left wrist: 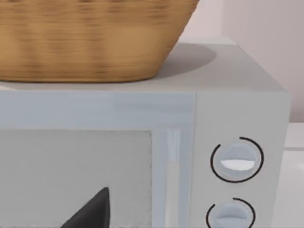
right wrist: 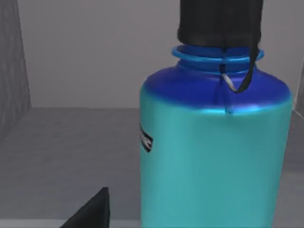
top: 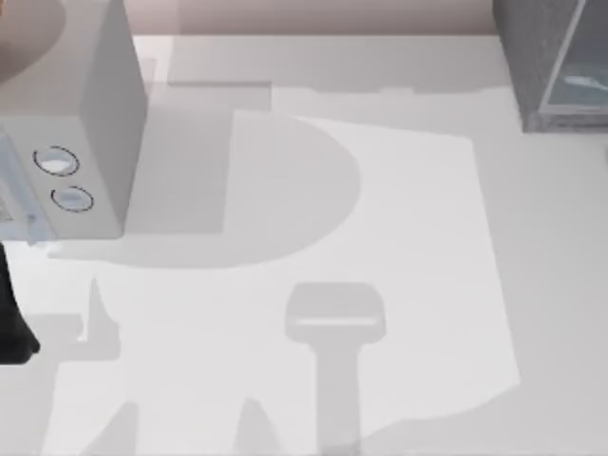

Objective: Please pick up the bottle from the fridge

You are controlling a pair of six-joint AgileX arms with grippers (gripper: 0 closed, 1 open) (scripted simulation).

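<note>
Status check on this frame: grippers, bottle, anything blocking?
Right gripper finger close beside bottle, inside fridge; no grasp seen. Left arm parked facing dial box under a basket. Nothing blocking.

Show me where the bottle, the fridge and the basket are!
bottle (right wrist: 213,166): right wrist view, on its blue body.
fridge (top: 537,66): top view, on its dark grey side.
basket (left wrist: 90,38): left wrist view, on its woven wall.

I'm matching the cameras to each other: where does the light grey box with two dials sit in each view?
Top view: the light grey box is at the left edge, upper half.
Left wrist view: its front is seen close up, with a basket on it.
Right wrist view: this one faces the bottle inside the fridge instead.
Shared landmark: the two round dials.
</note>
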